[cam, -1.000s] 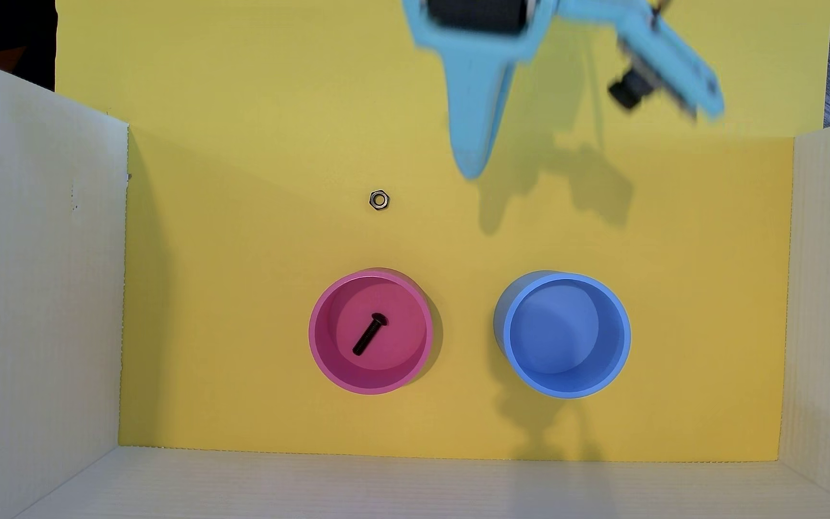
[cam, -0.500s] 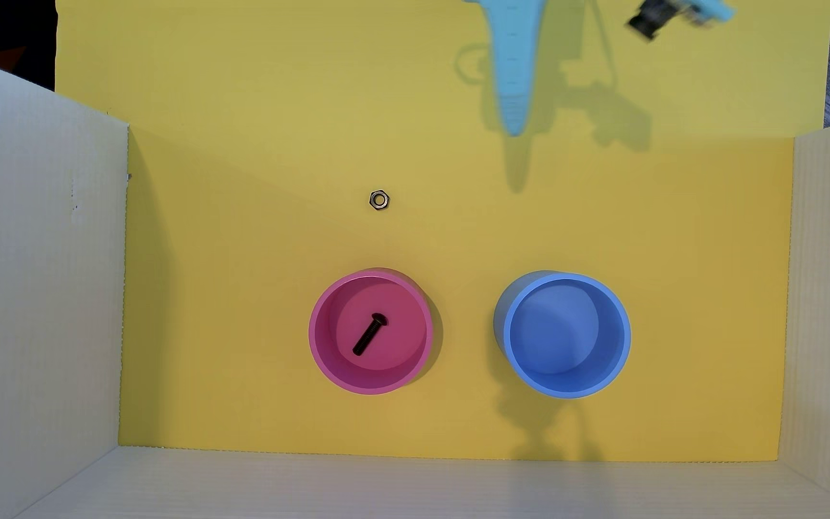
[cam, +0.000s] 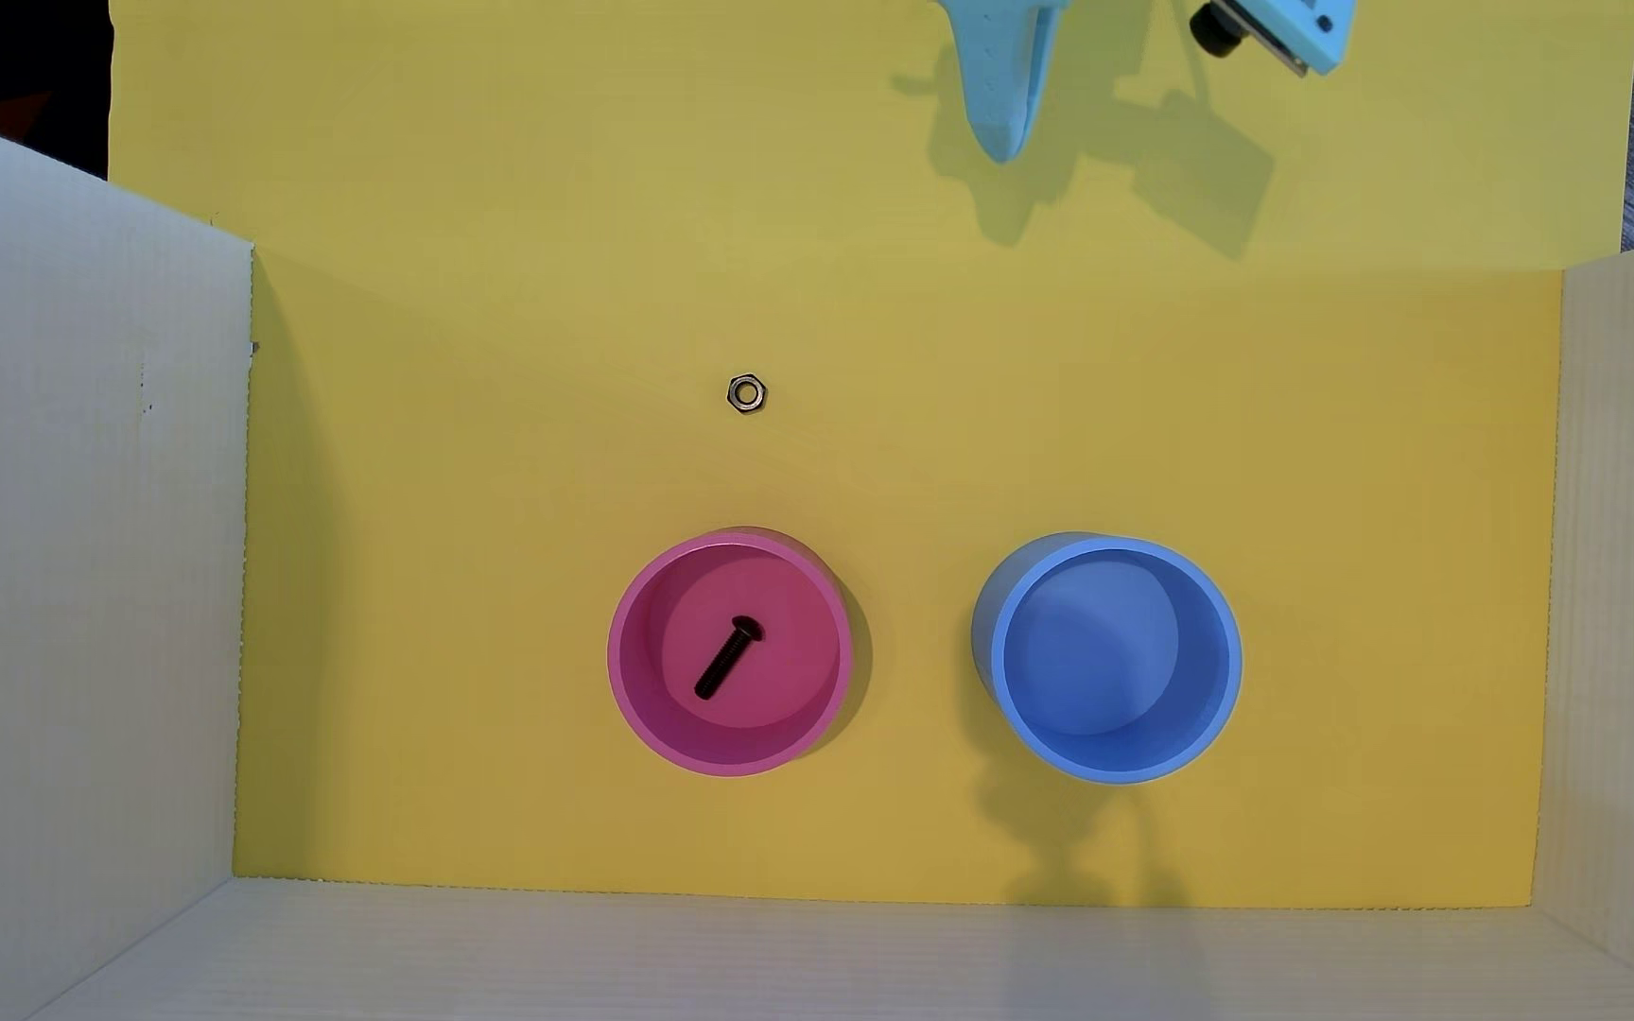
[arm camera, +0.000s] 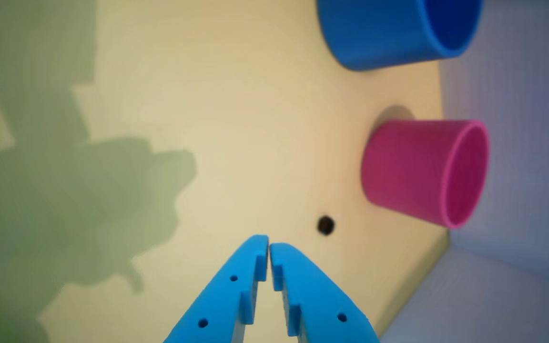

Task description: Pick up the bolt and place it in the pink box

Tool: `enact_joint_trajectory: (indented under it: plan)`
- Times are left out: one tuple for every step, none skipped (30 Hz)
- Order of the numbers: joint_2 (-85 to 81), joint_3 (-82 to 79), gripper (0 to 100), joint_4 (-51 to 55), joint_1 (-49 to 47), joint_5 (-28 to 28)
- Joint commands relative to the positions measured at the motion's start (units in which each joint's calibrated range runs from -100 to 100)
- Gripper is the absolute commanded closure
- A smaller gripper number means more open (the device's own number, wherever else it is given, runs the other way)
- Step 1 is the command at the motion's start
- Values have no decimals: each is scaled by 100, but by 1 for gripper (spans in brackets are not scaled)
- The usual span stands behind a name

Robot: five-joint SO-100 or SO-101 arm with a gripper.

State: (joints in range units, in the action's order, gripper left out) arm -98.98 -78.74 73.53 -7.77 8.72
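Observation:
The black bolt (cam: 729, 659) lies flat on the bottom of the round pink box (cam: 624, 687), head toward the upper right in the overhead view. The pink box also shows in the wrist view (arm camera: 412, 171), where the bolt is hidden inside it. My light blue gripper (cam: 1002, 142) is at the top edge of the overhead view, far from the pink box. In the wrist view the gripper (arm camera: 269, 244) has its fingertips pressed together with nothing between them.
A silver hex nut (cam: 746, 394) lies on the yellow floor above the pink box; it shows as a dark spot in the wrist view (arm camera: 325, 225). A blue round container (cam: 1010, 677) stands right of the pink box. White corrugated walls (cam: 76, 550) enclose the floor.

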Motion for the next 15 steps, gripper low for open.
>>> enact_joint_trajectory:
  plan:
    - [16, -199, 99, 81, -327, -30]
    - [16, -326, 99, 81, -393, -36]
    - [16, -416, 99, 81, -438, -51]
    - [16, -489, 99, 81, -438, -46]
    - [16, -588, 99, 81, -460, -36]
    - [16, -670, 99, 81, -482, -30]
    - [16, -824, 99, 81, -511, -25]
    - [16, -986, 99, 38, -511, -36]
    - [16, -1086, 99, 21, -511, -51]
    - [16, -1294, 99, 21, -511, -67]
    - [16, -1402, 99, 13, -511, -67]
    - [16, -1430, 99, 13, -511, -62]
    - [16, -1439, 99, 13, -511, -41]
    - [16, -1439, 99, 13, -511, -30]
    - [16, -1439, 99, 13, -511, -30]
